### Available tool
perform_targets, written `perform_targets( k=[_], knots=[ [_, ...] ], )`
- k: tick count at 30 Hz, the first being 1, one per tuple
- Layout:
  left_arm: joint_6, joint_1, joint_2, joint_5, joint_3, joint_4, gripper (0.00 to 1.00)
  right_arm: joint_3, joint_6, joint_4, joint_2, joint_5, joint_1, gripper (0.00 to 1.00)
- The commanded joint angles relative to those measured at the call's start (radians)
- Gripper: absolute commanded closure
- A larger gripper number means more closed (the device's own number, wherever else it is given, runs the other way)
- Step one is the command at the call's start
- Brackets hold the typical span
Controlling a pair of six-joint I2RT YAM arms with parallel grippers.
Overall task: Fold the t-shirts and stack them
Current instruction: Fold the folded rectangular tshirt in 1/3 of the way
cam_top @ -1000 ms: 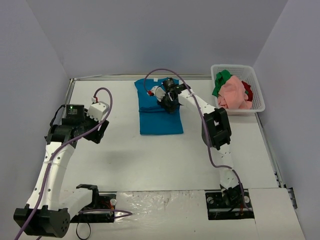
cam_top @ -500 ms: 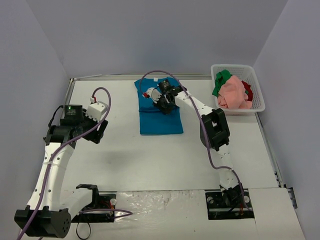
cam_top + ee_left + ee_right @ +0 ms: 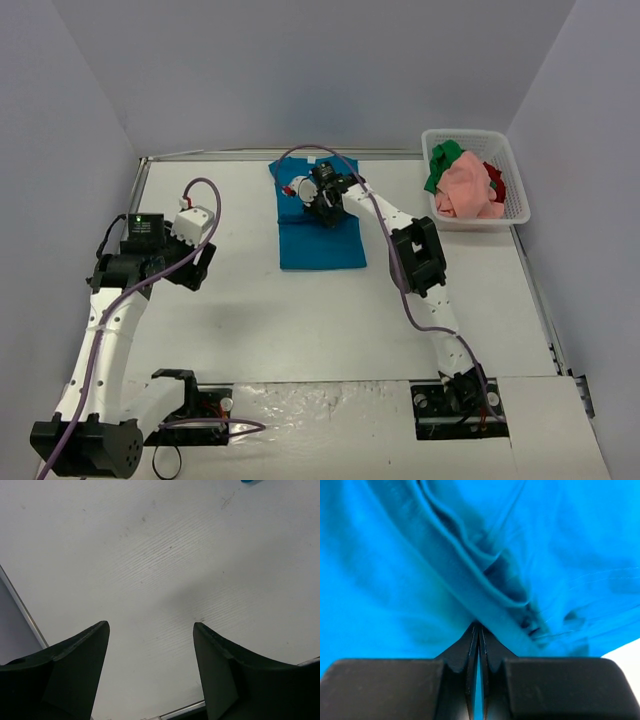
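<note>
Top view with both wrist views of a shirt-folding station. The teal-blue t-shirt (image 3: 320, 245) lies flat on the white tabletop (image 3: 300, 320), at the middle of its far half, folded into a rough rectangle whose long side runs away from the arm bases. The right arm (image 3: 420, 260) reaches forward over it, and the right pincer (image 3: 318, 193) sits on the middle of the shirt. In the right wrist view this pincer (image 3: 479, 626) is clenched: its two dark fingers (image 3: 462, 665) meet along their length and their tips rest against a raised ridge of the teal-blue cloth (image 3: 395, 580), which fills nearly the whole view in soft creases. Whether any cloth is nipped between the tips cannot be told. The left arm (image 3: 105, 320) stands well apart from the shirt, over the left side of the tabletop. The left pincer (image 3: 192, 266) is released; in the left wrist view its fingers (image 3: 75, 655) stand wide apart above bare tabletop (image 3: 150, 555) with nothing between them. The other garments lie bunched together in the white mesh basket (image 3: 470, 133) at the far right corner of the tabletop: the pink t-shirt (image 3: 470, 188) in the middle, the green t-shirt (image 3: 443, 162) at the basket's left side, and the red t-shirt (image 3: 496, 178) on the right, mostly hidden by the pink one.
</note>
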Motion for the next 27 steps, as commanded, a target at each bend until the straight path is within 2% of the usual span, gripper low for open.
perform_targets(
  k=[1, 12, 18, 24, 27],
  knots=[
    [-0.012, 0.011, -0.023, 0.02, 0.007, 0.01, 0.33, 0.062, 0.011, -0.011, 0.026, 0.048, 0.006, 1.0],
    [-0.007, 0.02, -0.026, 0.034, -0.009, 0.01, 0.33, 0.234, 0.047, 0.027, 0.145, 0.116, 0.003, 1.0],
    [-0.001, 0.022, -0.034, 0.04, -0.015, 0.007, 0.32, 0.224, 0.044, 0.027, 0.165, 0.113, 0.005, 1.0],
    [0.008, 0.022, -0.049, 0.053, 0.007, -0.007, 0.31, 0.194, 0.039, 0.029, 0.019, 0.099, 0.005, 0.99],
    [0.014, 0.022, -0.054, 0.072, 0.024, -0.016, 0.27, 0.182, 0.053, 0.027, -0.149, 0.082, 0.005, 0.87]
  ],
)
